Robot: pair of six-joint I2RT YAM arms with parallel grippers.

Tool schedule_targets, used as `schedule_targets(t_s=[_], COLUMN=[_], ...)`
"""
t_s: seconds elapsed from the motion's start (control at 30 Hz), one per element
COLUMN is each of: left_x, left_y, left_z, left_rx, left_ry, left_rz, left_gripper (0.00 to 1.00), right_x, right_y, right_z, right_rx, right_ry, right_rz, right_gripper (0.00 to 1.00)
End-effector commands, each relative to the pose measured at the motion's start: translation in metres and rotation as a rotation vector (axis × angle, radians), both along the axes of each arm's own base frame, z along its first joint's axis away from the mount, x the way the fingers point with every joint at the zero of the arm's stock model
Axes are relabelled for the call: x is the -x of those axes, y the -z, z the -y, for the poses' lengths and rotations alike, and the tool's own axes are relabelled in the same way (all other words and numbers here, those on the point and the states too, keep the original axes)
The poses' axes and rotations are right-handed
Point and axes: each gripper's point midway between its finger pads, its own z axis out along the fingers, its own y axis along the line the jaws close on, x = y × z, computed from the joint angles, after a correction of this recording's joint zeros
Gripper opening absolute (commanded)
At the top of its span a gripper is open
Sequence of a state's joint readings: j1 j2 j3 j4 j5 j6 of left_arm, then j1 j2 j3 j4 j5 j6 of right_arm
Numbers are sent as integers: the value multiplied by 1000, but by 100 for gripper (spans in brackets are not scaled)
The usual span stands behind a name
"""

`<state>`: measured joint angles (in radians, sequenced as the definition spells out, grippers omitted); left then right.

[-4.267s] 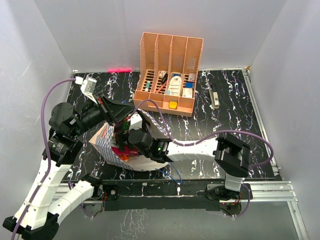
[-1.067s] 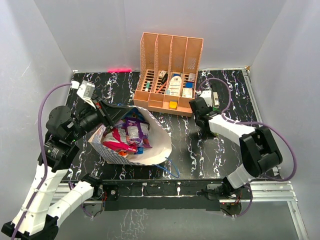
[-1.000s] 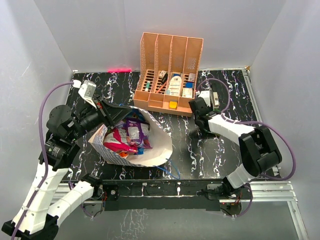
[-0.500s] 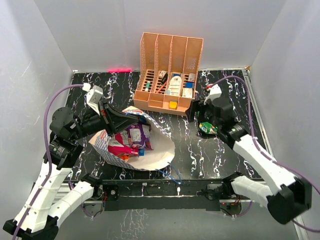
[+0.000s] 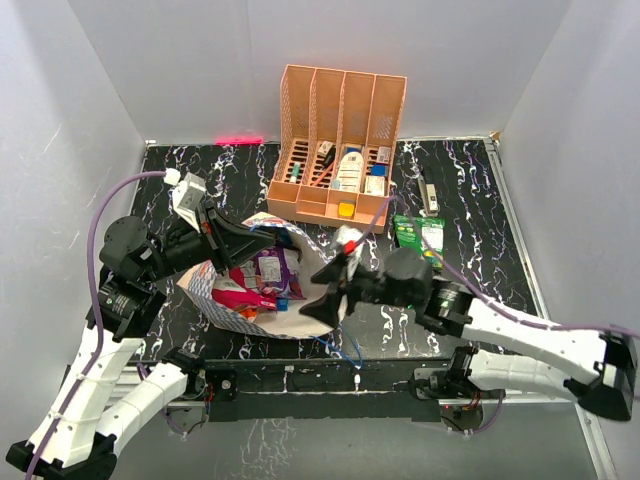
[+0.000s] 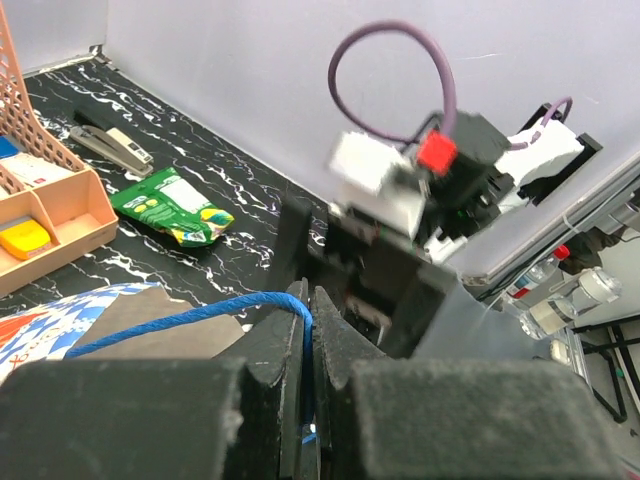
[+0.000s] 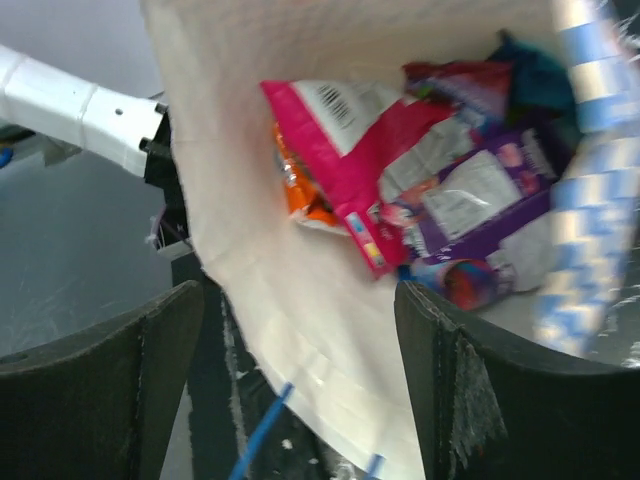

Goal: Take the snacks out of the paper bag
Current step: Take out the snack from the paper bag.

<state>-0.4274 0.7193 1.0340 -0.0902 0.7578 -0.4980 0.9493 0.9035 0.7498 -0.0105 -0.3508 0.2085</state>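
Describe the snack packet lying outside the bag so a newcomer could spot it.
Find the orange slotted organizer at the back of the black marbled table. Off its front right corner, just nearer than a stapler, a green packet lies flat. It alone is outside the checked paper bag, which holds the other packets.

I read the paper bag (image 7: 300, 290) as matt white paper inside, with a printed check outside. Snacks (image 7: 350, 150) are glossy crinkled film, and so is the green packet (image 6: 170, 205). String handle (image 6: 170, 322) is thin blue cord. Organizer (image 5: 340, 120) looks like matt orange plastic. Table (image 5: 480, 200) has a smooth black marbled top.
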Motion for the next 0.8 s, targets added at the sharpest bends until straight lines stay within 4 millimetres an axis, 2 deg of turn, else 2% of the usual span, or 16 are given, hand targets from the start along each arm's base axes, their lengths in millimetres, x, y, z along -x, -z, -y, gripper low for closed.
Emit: schedule_targets(t_s=[0.0, 0.07, 0.2, 0.3, 0.43, 0.53, 0.6, 0.77], left_x=[7, 7, 9, 10, 15, 18, 18, 18], left_y=[-22, -23, -25, -29, -43, -55, -57, -54], left_z=[-4, -5, -4, -3, -1, 0, 1, 1], left_rx=[24, 27, 40, 53, 124, 165, 170, 159], left_ry=[-9, -14, -6, 9, 37, 55, 61, 61], left_rz=[78, 74, 78, 78, 78, 90, 91, 81], left_gripper=[0, 0, 0, 0, 0, 0, 0, 0], right_x=[-12, -14, -18, -34, -53, -62, -69, -85], right_y=[-25, -18, 1, 25, 52, 64, 71, 106], right_z=[-31, -42, -64, -75, -88, -97, -101, -99], right_rx=[-50, -51, -47, -3, 41, 41, 53, 113], right_ry=[214, 274, 401, 516, 623, 663, 705, 797], right_rz=[27, 15, 16, -2, -4, -3, 3, -24], right_gripper=[77, 74, 74, 75, 79, 82, 87, 96])
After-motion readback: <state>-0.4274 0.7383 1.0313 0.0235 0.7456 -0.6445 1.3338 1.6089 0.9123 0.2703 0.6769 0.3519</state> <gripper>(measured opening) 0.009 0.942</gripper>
